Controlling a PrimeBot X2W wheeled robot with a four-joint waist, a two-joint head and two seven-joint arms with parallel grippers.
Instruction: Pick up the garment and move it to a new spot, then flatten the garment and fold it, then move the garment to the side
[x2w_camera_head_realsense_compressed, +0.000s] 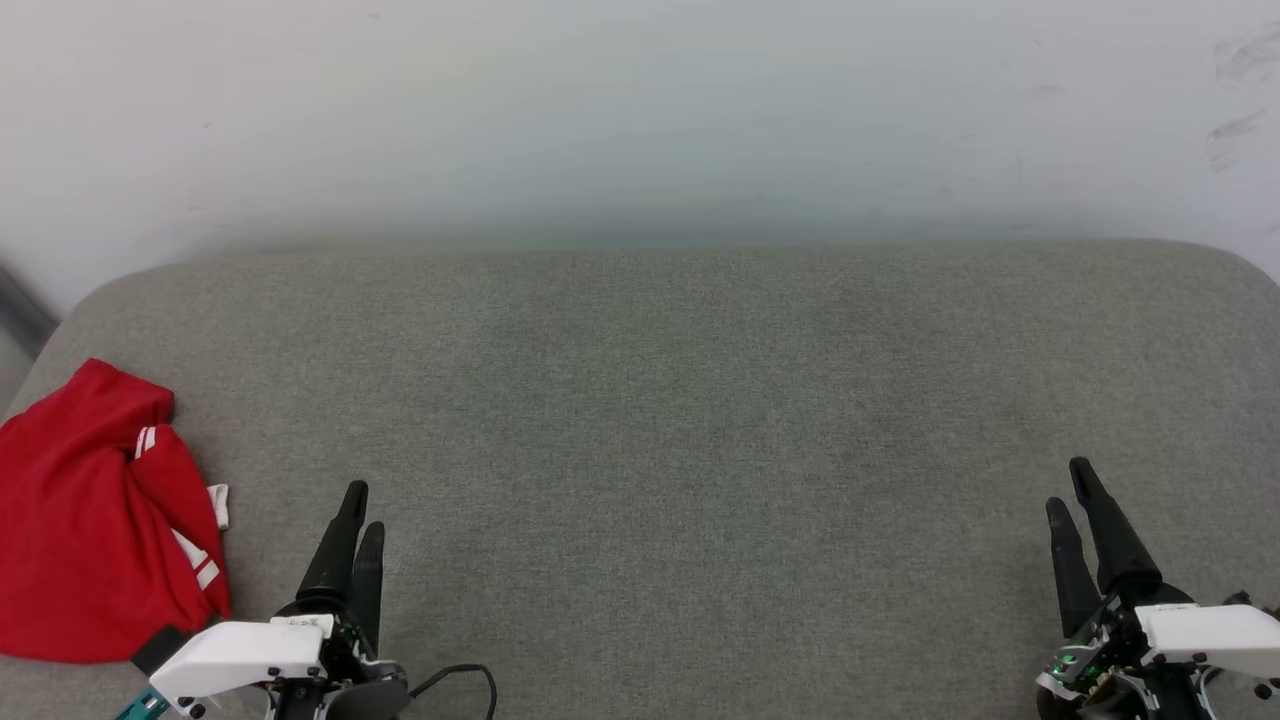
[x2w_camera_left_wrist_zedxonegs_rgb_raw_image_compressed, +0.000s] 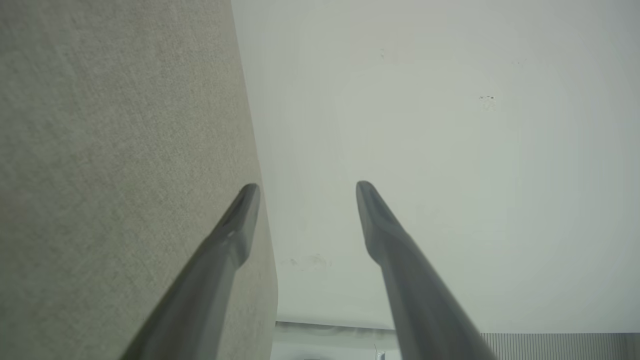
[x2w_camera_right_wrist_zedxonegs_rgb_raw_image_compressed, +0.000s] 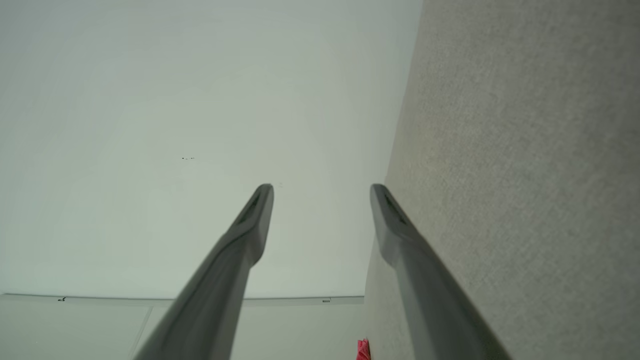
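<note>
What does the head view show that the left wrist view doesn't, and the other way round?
Head view: the crumpled red garment on the cushion's left end, and the right gripper at lower right.
Left wrist view: the open gap between the left gripper's fingers, seen along them, and a trim strip at the wall's foot.
Shared: the grey cushion, the white wall, the left gripper.

You get no readable text, number, brand or sign in any view. On garment (x2w_camera_head_realsense_compressed: 90, 520) you see just red cloth and white stripes. Small dark marking (x2w_camera_head_realsense_compressed: 300, 622) on white housing (x2w_camera_head_realsense_compressed: 240, 655) behind left gripper (x2w_camera_head_realsense_compressed: 364, 507): too small for you to read.
</note>
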